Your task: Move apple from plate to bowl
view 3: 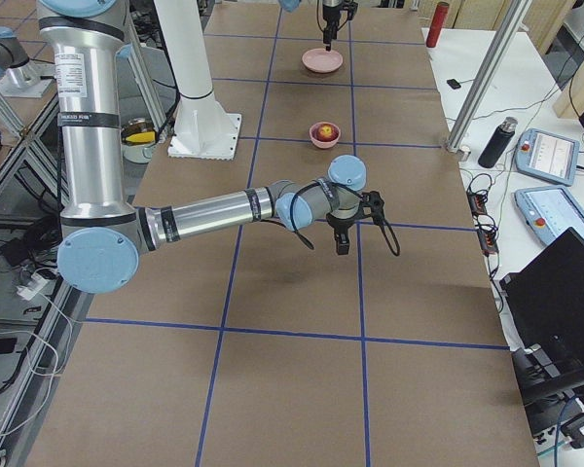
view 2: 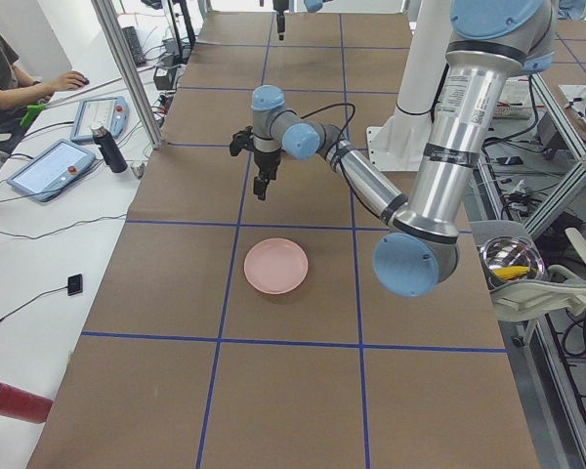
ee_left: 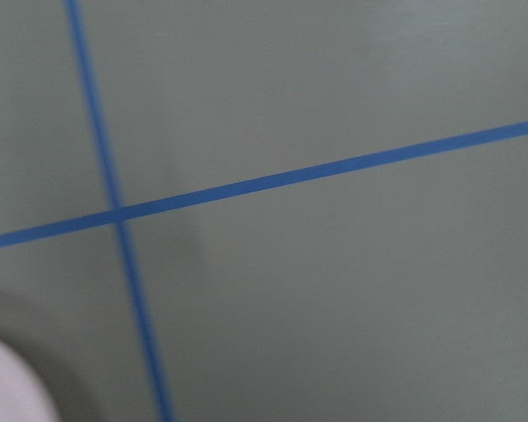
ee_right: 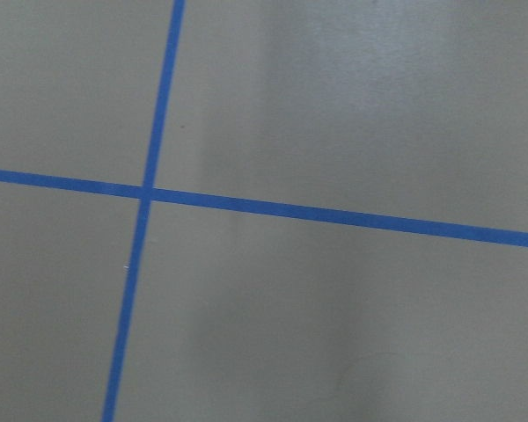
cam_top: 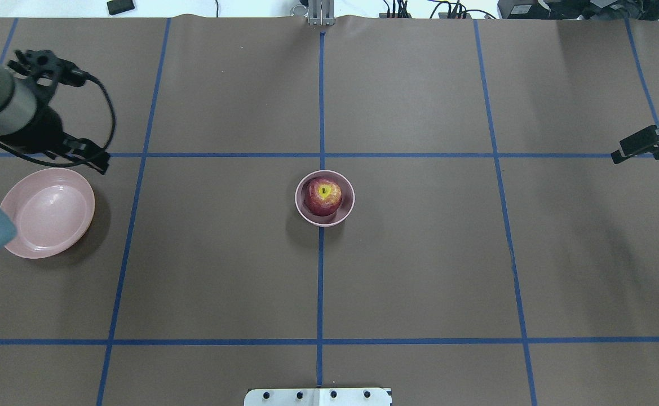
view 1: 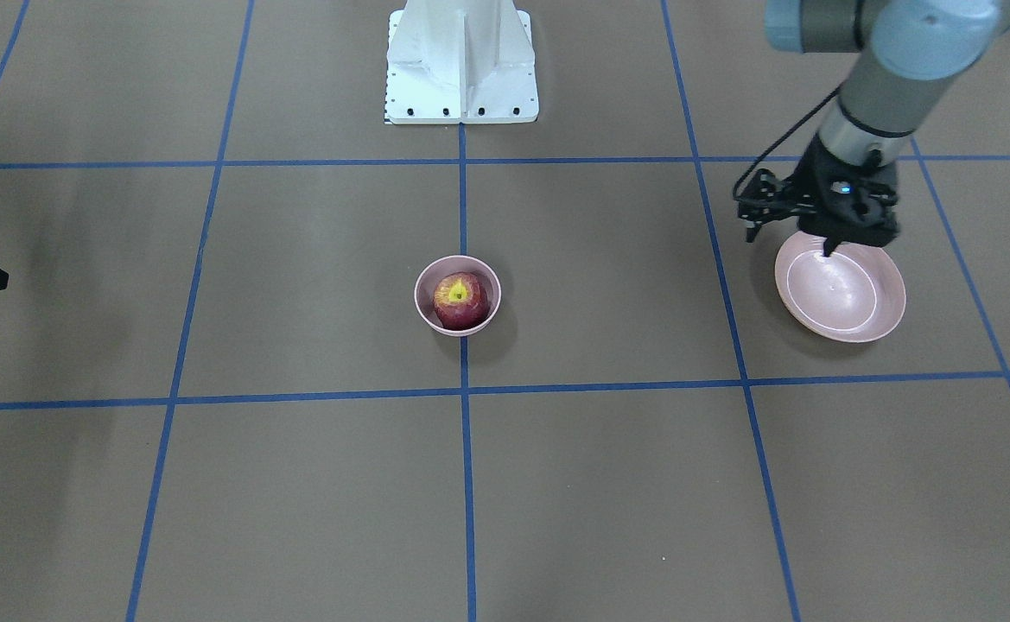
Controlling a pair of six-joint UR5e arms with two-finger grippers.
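Fingers on left gripper (view 1: pixel 828 249) hovering up near plate (view 1: pixel 846 302), spread wide, same deal with right gripper (cam_top: pixel 619 155) way off sideways; apple (view 1: pixel 460 300) sitting in bowl (view 1: pixel 425 278), well apart from plate.

We see silver tubes on our left arm (view 2: pixel 469 117) and right arm (view 3: pixel 204 214), capped by pale blue round joints (view 2: pixel 415 266). Above the black left gripper's (view 1: pixel 829 249) jaws loops a black cable (cam_top: pixel 114 119). Dark screws (view 1: pixel 446 111) dot our white base (view 1: pixel 461 60).
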